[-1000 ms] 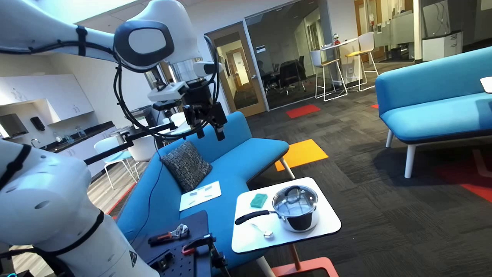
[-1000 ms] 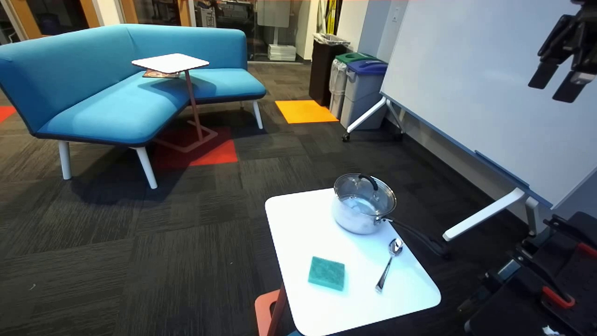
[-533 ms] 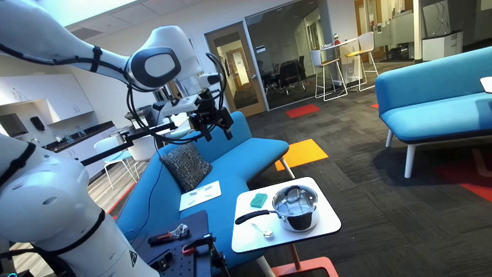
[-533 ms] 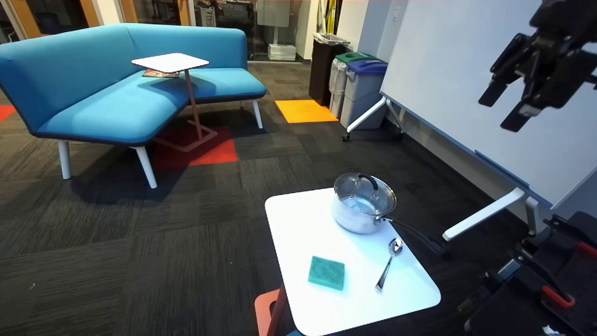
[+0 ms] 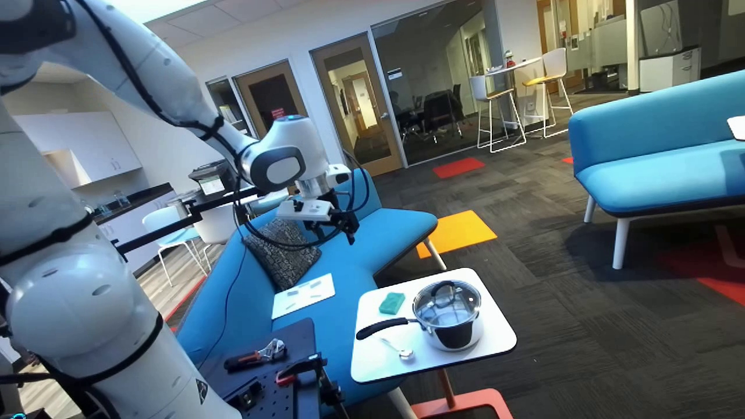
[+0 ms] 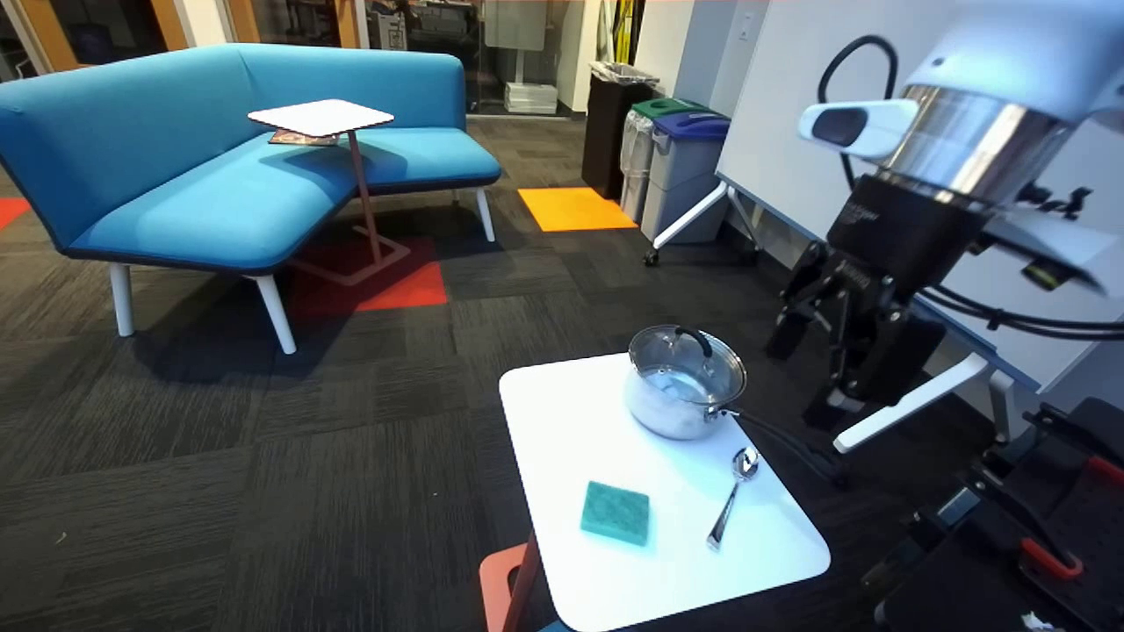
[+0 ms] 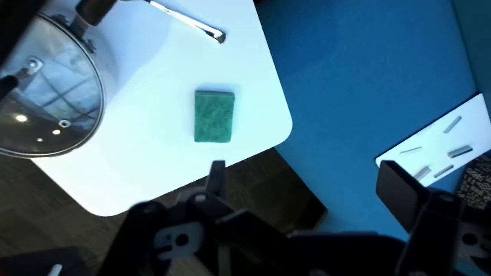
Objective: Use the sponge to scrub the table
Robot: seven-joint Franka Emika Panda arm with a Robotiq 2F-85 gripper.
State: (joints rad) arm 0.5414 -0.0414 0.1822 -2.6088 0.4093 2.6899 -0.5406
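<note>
white table (image 7: 165,115), wrist view: the sponge (image 7: 213,117) lies flat, untouched, at ten o'clock from the gripper (image 7: 302,172). jaws stand spread and empty, presumably so they can straddle the sponge before scrubbing.

The wrist view crops the table (image 7: 161,111) and spoon (image 7: 184,18) at top, the pot (image 7: 51,90) at left.

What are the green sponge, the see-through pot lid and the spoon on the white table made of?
Flat teal-green rectangular sponge: probably matt scouring fibre on top; it looks mottled. Round clear pot lid: glossy, likely glass, maybe plastic; bright spots glint on it. Slim silvery spoon: seemingly polished metal; it gleams brightly.
</note>
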